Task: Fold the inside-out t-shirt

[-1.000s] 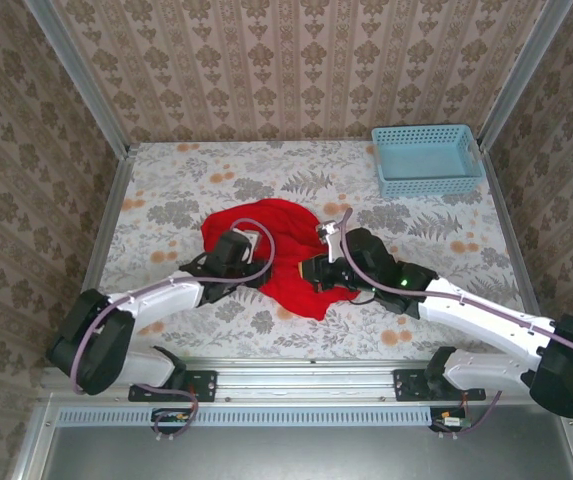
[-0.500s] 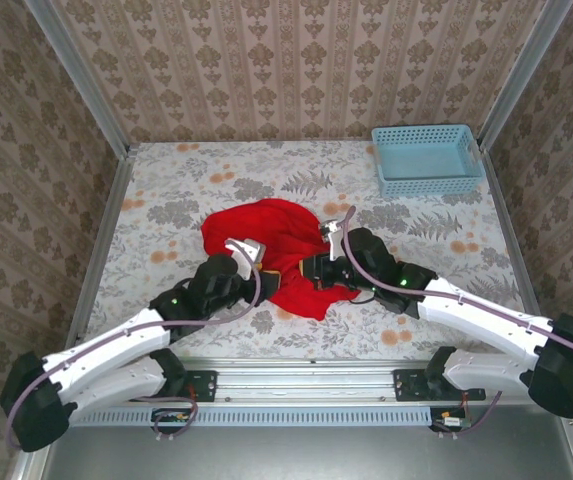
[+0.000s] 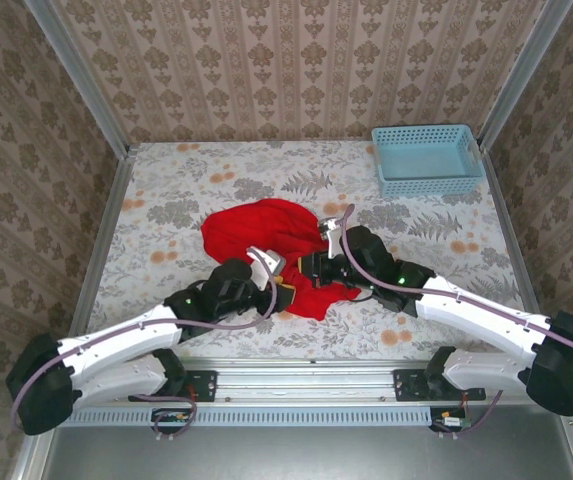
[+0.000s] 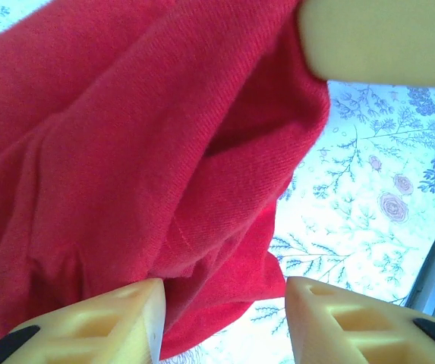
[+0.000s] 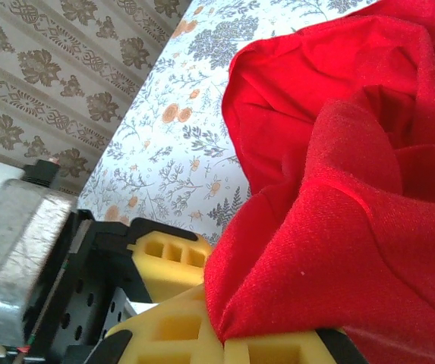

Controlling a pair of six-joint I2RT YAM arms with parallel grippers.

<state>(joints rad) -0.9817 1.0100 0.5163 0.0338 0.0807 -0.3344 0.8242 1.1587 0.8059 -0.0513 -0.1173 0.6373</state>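
The inside-out t-shirt (image 3: 262,232) is a bright red, bunched heap at the middle of the table. My right gripper (image 3: 309,268) is at the heap's near right side. In the right wrist view that gripper (image 5: 223,341) is shut on a pinched fold of the red cloth (image 5: 354,189). My left gripper (image 3: 284,291) sits at the shirt's near edge, close beside the right one. In the left wrist view it (image 4: 225,307) stands open. The hanging shirt hem (image 4: 225,265) reaches between its fingers and touches the left pad (image 4: 126,322). Bare table shows beside the right pad.
A light-blue plastic basket (image 3: 428,160) stands at the far right corner of the flowered table cover (image 3: 176,185). Patterned walls close in the back and sides. The metal rail (image 3: 296,368) with the arm bases runs along the near edge.
My left arm has swung from the shirt's left side round to its near edge, ending next to the right gripper. The right gripper has kept its hold, and the shirt's near corner has stayed where it was.
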